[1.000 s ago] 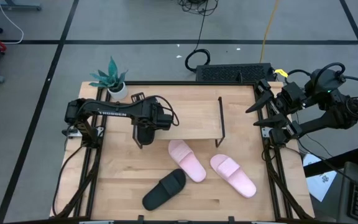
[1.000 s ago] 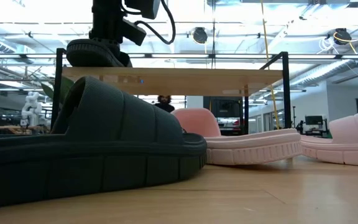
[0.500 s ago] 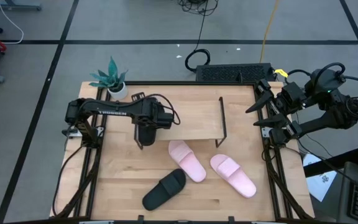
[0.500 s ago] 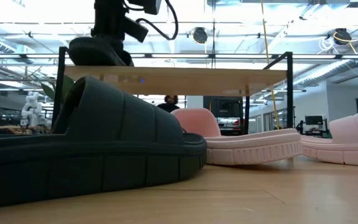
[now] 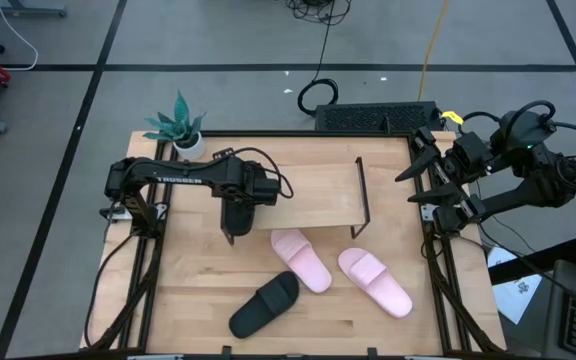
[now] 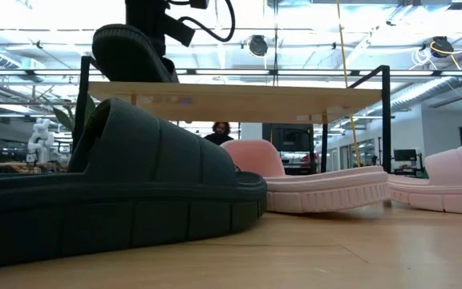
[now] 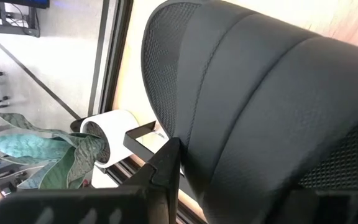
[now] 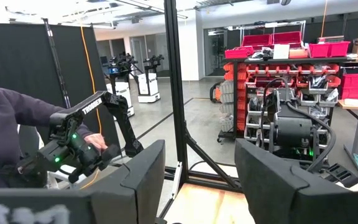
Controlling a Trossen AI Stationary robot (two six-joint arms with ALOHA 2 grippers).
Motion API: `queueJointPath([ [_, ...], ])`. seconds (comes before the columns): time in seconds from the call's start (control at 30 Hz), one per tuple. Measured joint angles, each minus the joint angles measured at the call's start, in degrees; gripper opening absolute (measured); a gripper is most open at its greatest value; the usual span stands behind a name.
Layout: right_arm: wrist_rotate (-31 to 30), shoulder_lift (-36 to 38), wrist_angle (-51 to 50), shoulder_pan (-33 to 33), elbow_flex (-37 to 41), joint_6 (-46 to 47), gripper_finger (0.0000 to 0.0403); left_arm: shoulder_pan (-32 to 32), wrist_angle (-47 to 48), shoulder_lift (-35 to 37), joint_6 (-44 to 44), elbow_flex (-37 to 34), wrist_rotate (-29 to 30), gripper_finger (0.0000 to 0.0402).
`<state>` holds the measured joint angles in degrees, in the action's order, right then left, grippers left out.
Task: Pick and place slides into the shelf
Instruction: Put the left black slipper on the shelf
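One black slide (image 6: 131,52) is in the left gripper (image 5: 234,215), whose jaws are closed on it; in the low view it hangs tilted, its sole just above the near left corner of the shelf (image 5: 313,190), and whether it touches the board I cannot tell. From the left wrist the slide's strap fills the view, with a potted plant (image 7: 55,146) beyond the frame. None of the four slides looks settled on the shelf yet, so I judge the task barely begun: this one is at the point of being set down, not released. Three more lie on the table (image 5: 188,290) in front of the shelf: a pink slide (image 5: 300,258) nearest it, a second pink slide (image 5: 375,281) to its right, and the other black slide (image 5: 265,304) closest to the front edge. All three are left to pick. The right gripper (image 5: 426,178) waits beyond the table's right edge, jaws about half open and empty.
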<state>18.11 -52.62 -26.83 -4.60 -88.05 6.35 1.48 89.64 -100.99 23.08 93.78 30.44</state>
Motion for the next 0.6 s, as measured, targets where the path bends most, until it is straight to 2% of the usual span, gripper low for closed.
queueJointPath([
  [0.6,0.0,0.0,0.0,0.0,0.0,0.0,0.0183,0.0,-4.2,0.1,0.6,-1.2,-3.2,0.0084],
])
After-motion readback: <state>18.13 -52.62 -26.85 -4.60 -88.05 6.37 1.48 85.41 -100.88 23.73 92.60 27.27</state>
